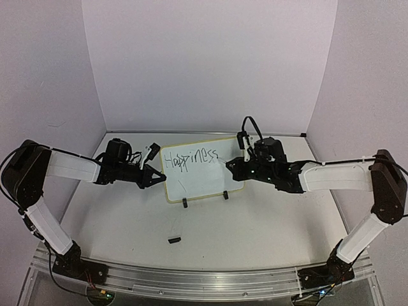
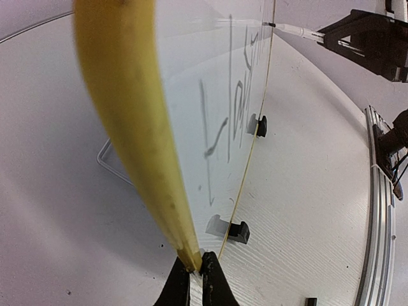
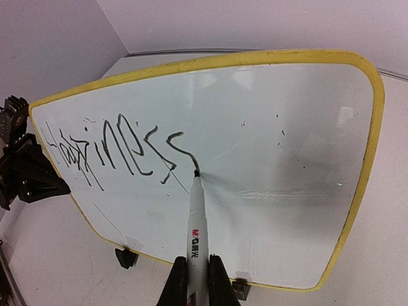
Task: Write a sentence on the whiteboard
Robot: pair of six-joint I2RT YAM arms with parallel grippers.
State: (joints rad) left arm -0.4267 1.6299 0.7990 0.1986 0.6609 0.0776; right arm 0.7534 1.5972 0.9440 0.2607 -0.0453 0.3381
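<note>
Bright, even, diffuse light from above in all three views; only faint, soft shadows on the table. Mild lavender cast on the walls. Strong wide-angle bending toward the edges of both wrist views. Yellow rim of the whiteboard badly blurred close to the left wrist lens. Pale glare patches and a grey shadow beside the marker tip on the board face.

Enclosure: three plain pale lilac panels. The back wall stands upright. The left wall and right wall splay outward toward the near side. Work surface: a white table with fine grain. A metal rail runs along its near edge. Lighting: even and diffuse, with soft shadows.
</note>
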